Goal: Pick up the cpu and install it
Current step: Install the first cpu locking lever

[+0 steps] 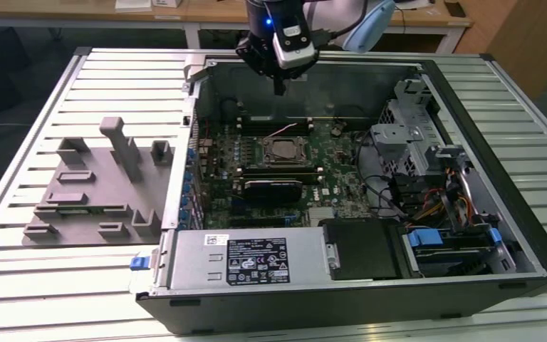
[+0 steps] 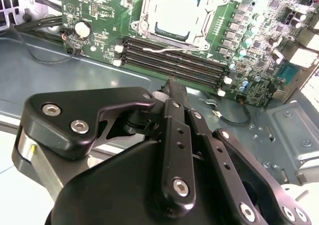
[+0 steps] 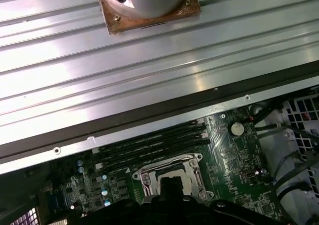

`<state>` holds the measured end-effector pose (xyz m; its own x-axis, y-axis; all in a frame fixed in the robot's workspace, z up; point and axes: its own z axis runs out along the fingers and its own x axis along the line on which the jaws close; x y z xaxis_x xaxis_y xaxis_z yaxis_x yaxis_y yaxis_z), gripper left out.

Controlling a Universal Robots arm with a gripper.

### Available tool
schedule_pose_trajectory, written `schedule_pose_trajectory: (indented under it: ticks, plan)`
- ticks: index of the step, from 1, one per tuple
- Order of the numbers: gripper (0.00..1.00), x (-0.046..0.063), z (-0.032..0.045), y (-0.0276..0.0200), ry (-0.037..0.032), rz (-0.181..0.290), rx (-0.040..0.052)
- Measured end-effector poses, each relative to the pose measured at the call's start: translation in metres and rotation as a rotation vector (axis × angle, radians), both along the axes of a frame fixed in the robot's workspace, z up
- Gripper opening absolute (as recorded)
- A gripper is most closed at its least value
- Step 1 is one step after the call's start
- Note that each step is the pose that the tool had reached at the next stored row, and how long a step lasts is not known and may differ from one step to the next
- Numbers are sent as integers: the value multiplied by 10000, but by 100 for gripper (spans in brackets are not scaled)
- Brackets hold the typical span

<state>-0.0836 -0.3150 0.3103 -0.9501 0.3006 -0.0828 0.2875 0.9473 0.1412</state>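
Observation:
The cpu (image 2: 174, 11) lies flat inside the silver socket frame (image 2: 145, 8) on the green motherboard, its silver top facing up. In the exterior view the cpu (image 1: 282, 150) sits mid-board in the open computer case (image 1: 197, 142). My gripper (image 1: 278, 89) hangs above the board near the case's far wall, clear of the socket and higher than it. In the second wrist view the gripper (image 2: 172, 80) has its black fingers (image 2: 175, 130) drawn together to a narrow tip with nothing between them. The first wrist view has the gripper (image 3: 172, 182) in front of the socket frame (image 3: 144, 177).
A grey fixture block (image 1: 93, 192) with slots and posts stands on the ribbed metal table (image 1: 26, 107) at the exterior view's left. Inside the case are memory slots (image 2: 169, 60), a grey box with a white label (image 1: 245, 260), and drive bays with cables (image 1: 426, 171).

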Motion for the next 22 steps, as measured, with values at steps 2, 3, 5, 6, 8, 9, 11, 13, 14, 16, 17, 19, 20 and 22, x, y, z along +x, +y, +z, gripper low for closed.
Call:
schedule_pose_trajectory:
  ticks: [2, 3, 5, 6, 8, 9, 11, 13, 14, 16, 17, 19, 20, 22]
  plan:
    - [11, 0, -11, 0, 0, 0, 0]
    - [11, 0, -18, 0, 0, 0, 0]
    - [11, 0, -30, 0, 0, 0, 0]
    - [11, 0, -35, 0, 0, 0, -1]
    - [11, 0, -47, 0, 1, 0, -1]
    - [11, 0, -53, 0, 1, 0, -1]
    - [11, 0, -64, 0, 1, 0, -1]
    - [11, 0, -76, 0, 1, 0, -1]
    - [11, 0, -82, 0, 0, 0, 0]
    - [11, 0, -93, 0, 0, 1, 0]
    - [11, 0, -99, 0, 0, 0, 0]
    - [11, 0, -111, 0, 0, 0, 0]
    - [11, 0, -117, 0, 1, 0, -1]
    - [11, 0, -129, 0, 0, 0, 0]
